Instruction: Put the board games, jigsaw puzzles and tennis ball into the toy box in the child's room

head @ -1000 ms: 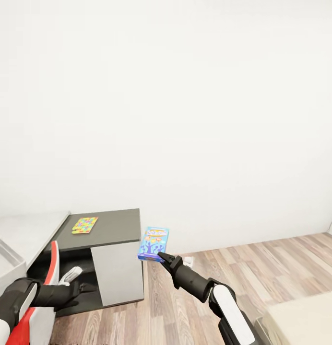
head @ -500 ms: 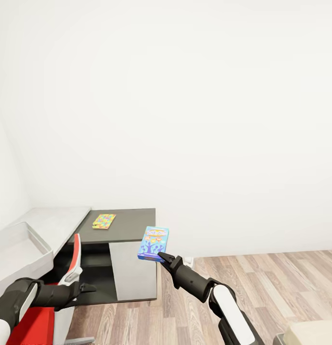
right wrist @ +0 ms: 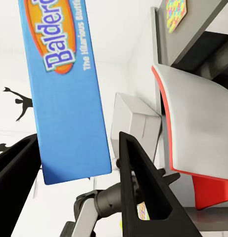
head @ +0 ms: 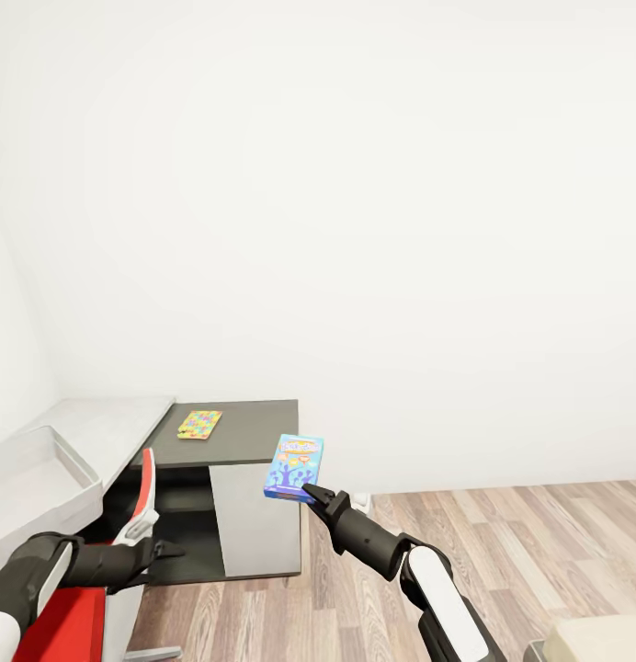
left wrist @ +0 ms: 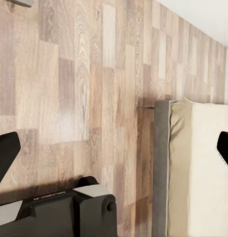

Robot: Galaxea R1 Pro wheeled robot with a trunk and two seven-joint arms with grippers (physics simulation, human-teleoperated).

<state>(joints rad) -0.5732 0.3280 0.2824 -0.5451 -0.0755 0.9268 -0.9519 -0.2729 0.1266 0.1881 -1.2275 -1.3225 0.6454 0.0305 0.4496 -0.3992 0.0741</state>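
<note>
1. My right gripper (head: 309,495) pinches the lower edge of a blue board game (head: 294,468), holding the box upright in the air above the wood-plank floor (head: 502,533); in the right wrist view the box (right wrist: 64,89) reads "Balderdash" and sits between my two dark fingers (right wrist: 143,182).
2. My left gripper (head: 166,552) hangs low at my left beside the red chair (head: 139,515), its fingers spread wide with nothing between them; the left wrist view shows the two fingertips (left wrist: 5,153) far apart over the floor and the bed (left wrist: 203,168), with its beige mattress and grey frame.
3. The pale grey-white toy box (head: 42,478) rests on the light bench (head: 116,425) at my left, just behind the chair.
4. A jigsaw puzzle (head: 199,424) of yellow, pink, green and blue pieces lies flat on the top of the dark grey cabinet (head: 254,432), which stands against the bench's end; the right wrist view catches the same puzzle (right wrist: 174,12).
5. A plain white wall (head: 355,230) stands behind it all.
</note>
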